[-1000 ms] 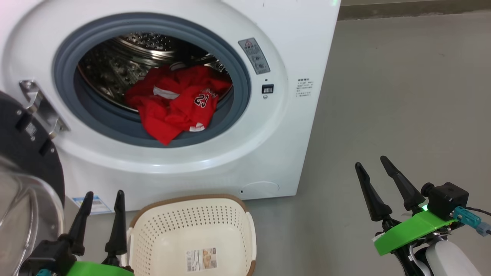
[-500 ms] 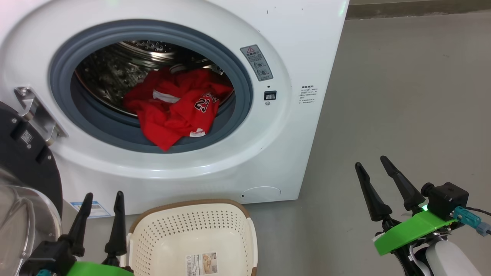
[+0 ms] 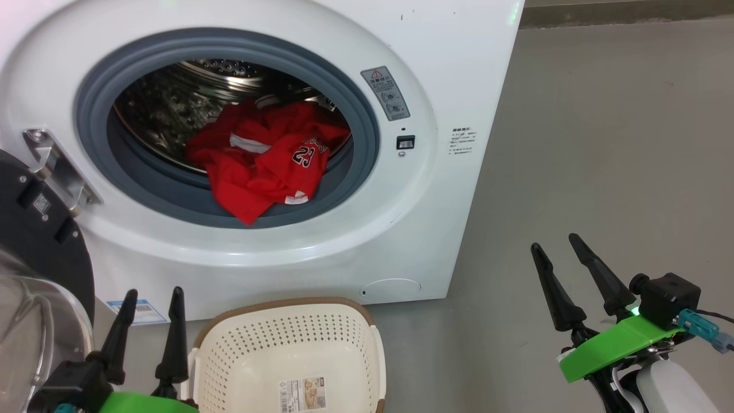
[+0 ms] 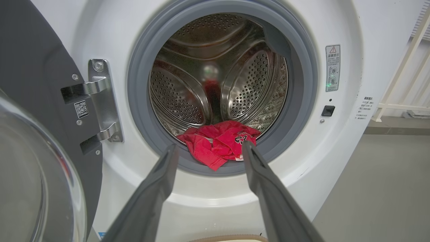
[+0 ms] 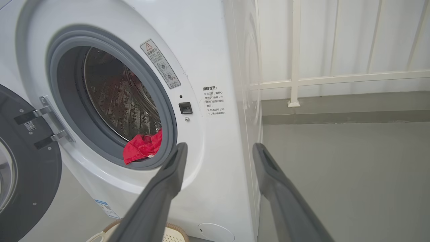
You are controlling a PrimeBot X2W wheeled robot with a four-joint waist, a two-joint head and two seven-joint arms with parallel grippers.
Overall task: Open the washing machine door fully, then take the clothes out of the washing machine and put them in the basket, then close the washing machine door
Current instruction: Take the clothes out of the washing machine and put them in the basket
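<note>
While the fingers of the left gripper (image 3: 153,292) and right gripper (image 3: 554,242) stand apart, soft crumpled red clothes (image 3: 261,166) lie in the washing machine's (image 3: 459,57) perforated steel drum (image 3: 166,109), a corner draping over the grey rubber ring (image 3: 364,126).

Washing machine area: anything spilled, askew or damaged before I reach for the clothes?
Nothing damaged or spilled. The only oddity is a flap of the clothes that drapes out over the grey rubber ring. The basket sits upright, and the washing machine door stands open.

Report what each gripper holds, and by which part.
Nothing is held. The left gripper and the right gripper are open and empty; the clothes lie in the washing machine.
</note>
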